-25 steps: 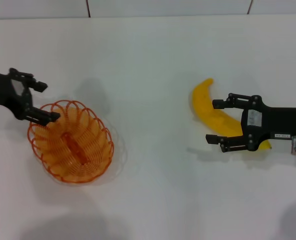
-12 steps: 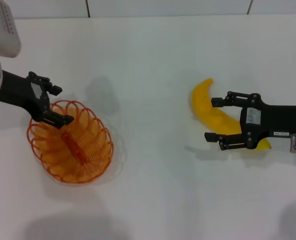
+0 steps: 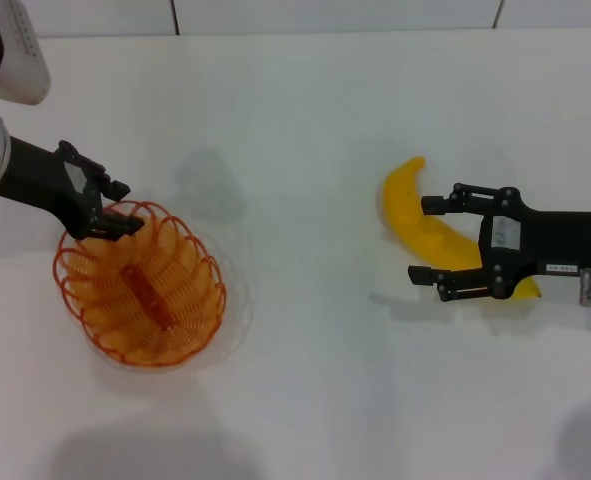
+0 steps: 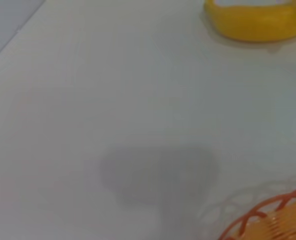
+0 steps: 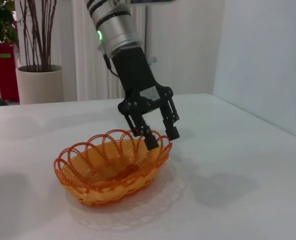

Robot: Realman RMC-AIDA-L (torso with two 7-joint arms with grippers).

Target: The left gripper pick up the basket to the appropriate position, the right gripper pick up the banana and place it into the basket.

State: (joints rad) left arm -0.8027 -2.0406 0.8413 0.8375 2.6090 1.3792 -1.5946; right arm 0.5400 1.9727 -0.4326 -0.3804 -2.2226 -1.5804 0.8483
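So, step: basket grab, mid-left of frame
left end effector: spread open astride basket rim, gripping nothing
right end effector: open above banana, unclosed
next: pinch rim

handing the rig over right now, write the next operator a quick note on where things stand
Left pincer: open, at the far rim of the basket, one finger inside the rim and one outside; not closed on it.
Right pincer: open, fingers above the banana, not gripping.
Basket sits on the white table on the robot's left, nothing in it. Banana lies on the table on the robot's right.
Done: left pincer lined up on its object.
Left: close on the rim, lift and place the basket; grasp the banana, carry it over, drop it in.
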